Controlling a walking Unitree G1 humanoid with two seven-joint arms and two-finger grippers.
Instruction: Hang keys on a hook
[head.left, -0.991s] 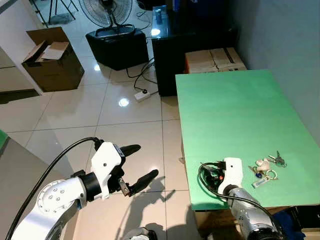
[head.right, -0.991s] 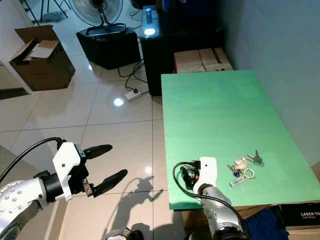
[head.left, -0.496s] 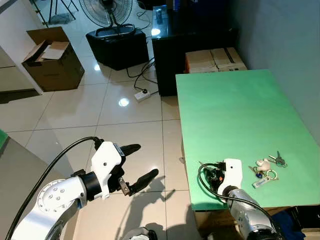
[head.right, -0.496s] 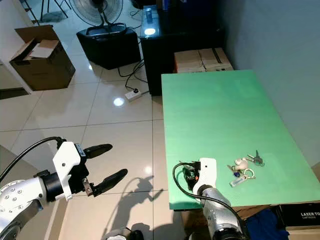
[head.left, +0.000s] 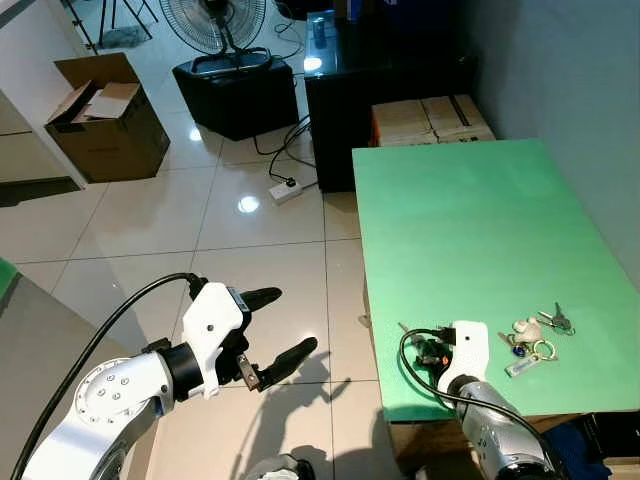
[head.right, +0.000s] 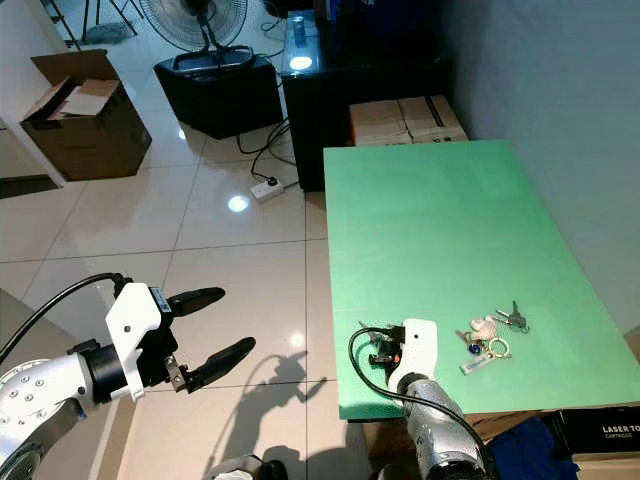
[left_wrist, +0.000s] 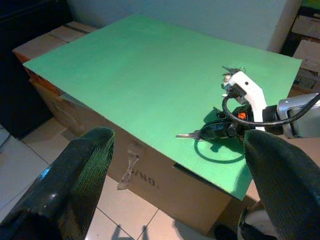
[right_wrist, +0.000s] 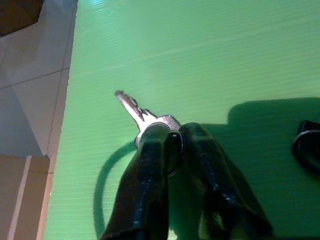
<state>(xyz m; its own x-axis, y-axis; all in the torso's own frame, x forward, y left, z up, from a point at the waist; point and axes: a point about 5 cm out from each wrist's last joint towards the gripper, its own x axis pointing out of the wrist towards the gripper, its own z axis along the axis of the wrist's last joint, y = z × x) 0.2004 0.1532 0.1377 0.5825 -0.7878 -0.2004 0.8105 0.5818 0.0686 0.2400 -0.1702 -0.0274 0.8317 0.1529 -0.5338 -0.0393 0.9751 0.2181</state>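
Slightly shifted right pincer (right_wrist: 172, 142), key (right_wrist: 134, 109) half-hidden.

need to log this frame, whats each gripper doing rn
Left gripper: open, holding nothing, out over the floor.
Right gripper: shut on a single key, low over the green table.

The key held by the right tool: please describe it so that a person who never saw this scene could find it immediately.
Find the green table top on the robot's right and go to its near left corner. There the right tool is closed on a single silver metal key, whose blade sticks out beyond the black fingertips. The other keys lie apart in a bunch with a pale charm, nearer the wall and touched by nothing.
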